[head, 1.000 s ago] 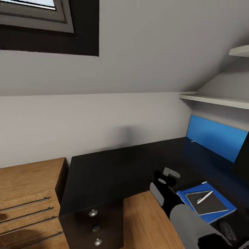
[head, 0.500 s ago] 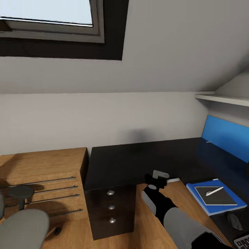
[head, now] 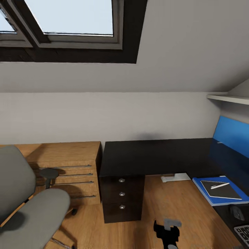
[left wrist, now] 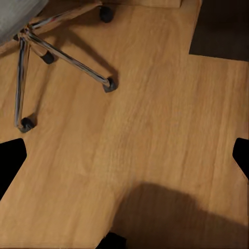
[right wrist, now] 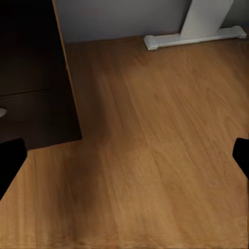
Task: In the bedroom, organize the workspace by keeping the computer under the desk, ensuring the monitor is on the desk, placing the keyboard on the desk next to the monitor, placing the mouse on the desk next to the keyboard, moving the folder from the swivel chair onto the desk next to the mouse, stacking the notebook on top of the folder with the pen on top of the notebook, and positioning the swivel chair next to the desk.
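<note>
Glossy black desk (head: 155, 155), 3 knobs; blue folder (head: 221, 192) under notebook (head: 221, 189) and pen (head: 220, 185). Grey swivel chair (head: 24, 204) well apart. Left gripper (left wrist: 124, 155), right gripper (right wrist: 124, 155) spread wide, empty.

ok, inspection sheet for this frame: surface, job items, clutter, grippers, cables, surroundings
Surface: desk, glossy black top, back part bare.
Job's things: pen on notebook on folder; mouse and keyboard at the desk's right edge; swivel chair apart from the desk, on the floor.
Clutter: nothing seen.
Grippers: left gripper and right gripper open, holding nothing, over wood floor.
Cables: nothing seen.
Surroundings: wooden dresser, skylight, wall shelf.
</note>
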Controlling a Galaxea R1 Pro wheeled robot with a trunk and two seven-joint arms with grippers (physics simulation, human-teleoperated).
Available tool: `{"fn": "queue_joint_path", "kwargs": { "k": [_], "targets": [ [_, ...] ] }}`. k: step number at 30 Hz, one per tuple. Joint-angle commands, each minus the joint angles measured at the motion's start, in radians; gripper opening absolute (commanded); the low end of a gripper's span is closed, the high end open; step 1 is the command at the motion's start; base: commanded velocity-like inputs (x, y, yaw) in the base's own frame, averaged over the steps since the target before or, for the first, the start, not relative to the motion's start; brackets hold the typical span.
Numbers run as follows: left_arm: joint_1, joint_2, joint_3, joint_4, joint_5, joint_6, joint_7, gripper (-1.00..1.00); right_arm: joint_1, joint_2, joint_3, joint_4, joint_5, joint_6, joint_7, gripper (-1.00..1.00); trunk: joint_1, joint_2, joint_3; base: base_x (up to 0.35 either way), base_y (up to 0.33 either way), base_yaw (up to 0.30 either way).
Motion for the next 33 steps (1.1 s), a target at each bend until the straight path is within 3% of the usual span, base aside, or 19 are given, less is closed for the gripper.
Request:
{"fn": "queue_joint_path", "kwargs": {
  "k": [1,2,3,5,7,9,10,12,14,15,19,21,25,26,33],
  "targets": [
    [-0.002,0.002,-0.002,-0.003,0.011,-0.014,0.006,1.0,0.006,-0.007,0.01,0.002,-0.006,-0.005,0.011,1.0,-0.004,0.006,0.002,-0.141,0.0,0.016],
    [-0.002,0.002,0.007,-0.005,0.011,-0.019,0.006,1.0,0.014,-0.016,0.01,0.003,-0.006,-0.007,0.028,1.0,-0.008,0.013,0.005,-0.113,0.0,0.013],
    [-0.002,0.001,0.048,-0.01,0.012,-0.032,0.005,1.0,0.036,-0.056,0.01,0.004,-0.006,-0.012,0.093,1.0,-0.012,0.02,0.008,-0.046,0.0,0.005],
    [-0.002,0.0,0.072,-0.009,0.015,-0.037,0.005,1.0,0.046,-0.095,0.01,0.004,-0.007,-0.015,0.138,1.0,-0.02,0.034,0.014,-0.024,0.0,0.003],
    [-0.002,0.0,0.079,0.01,0.016,-0.039,0.005,1.0,0.049,-0.114,0.008,0.003,-0.011,-0.016,0.158,1.0,-0.027,0.048,0.021,-0.012,0.0,0.001],
    [-0.002,0.0,0.083,0.096,0.016,-0.042,0.003,1.0,0.051,-0.123,0.009,0.002,-0.012,-0.016,0.17,1.0,-0.035,0.062,0.027,-0.005,0.0,0.001],
    [-0.002,0.0,0.088,0.203,0.016,-0.046,-0.029,1.0,0.052,-0.117,0.011,0.003,-0.01,-0.017,0.175,1.0,-0.039,0.069,0.03,-0.002,0.0,0.0],
    [-0.002,0.002,0.095,0.276,0.018,-0.069,-0.139,1.0,0.052,-0.085,0.009,0.005,-0.008,-0.017,0.177,1.0,-0.046,0.083,0.036,-0.001,0.0,0.0],
    [-0.002,0.0,0.097,0.299,0.019,-0.082,-0.203,1.0,0.052,-0.073,0.009,0.006,-0.009,-0.017,0.177,1.0,-0.054,0.097,0.043,0.0,0.0,0.0],
    [-0.002,-0.008,0.094,0.339,0.018,-0.095,-0.263,1.0,0.053,-0.065,0.007,0.007,-0.012,-0.019,0.177,1.0,-0.058,0.104,0.046,0.0,0.0,0.0],
    [-0.002,-0.01,0.101,0.352,0.021,-0.149,-0.279,1.0,0.054,-0.061,0.007,0.007,-0.015,-0.086,0.177,1.0,-0.073,0.132,0.058,-0.174,0.0,0.072],
    [-0.002,-0.005,0.117,0.353,0.044,-0.15,-0.278,1.0,0.054,-0.058,0.008,0.007,-0.014,-0.092,0.171,1.0,-0.081,0.146,0.065,-0.059,0.0,0.267],
    [-0.002,0.003,0.188,0.353,0.077,-0.15,-0.283,1.0,0.054,-0.057,0.008,0.007,-0.013,-0.101,0.169,1.0,-0.096,0.174,0.077,-0.023,0.0,0.274],
    [-0.002,0.006,0.232,0.353,0.087,-0.149,-0.286,1.0,0.056,-0.057,0.008,0.007,-0.013,-0.132,0.169,1.0,-0.1,0.181,0.08,-0.006,0.0,0.279],
    [-0.002,0.037,0.314,0.352,0.113,-0.149,-0.292,1.0,0.085,-0.057,0.009,0.007,-0.011,-0.273,0.167,1.0,-0.127,0.23,0.102,-0.002,0.0,0.283]
  ]
}}
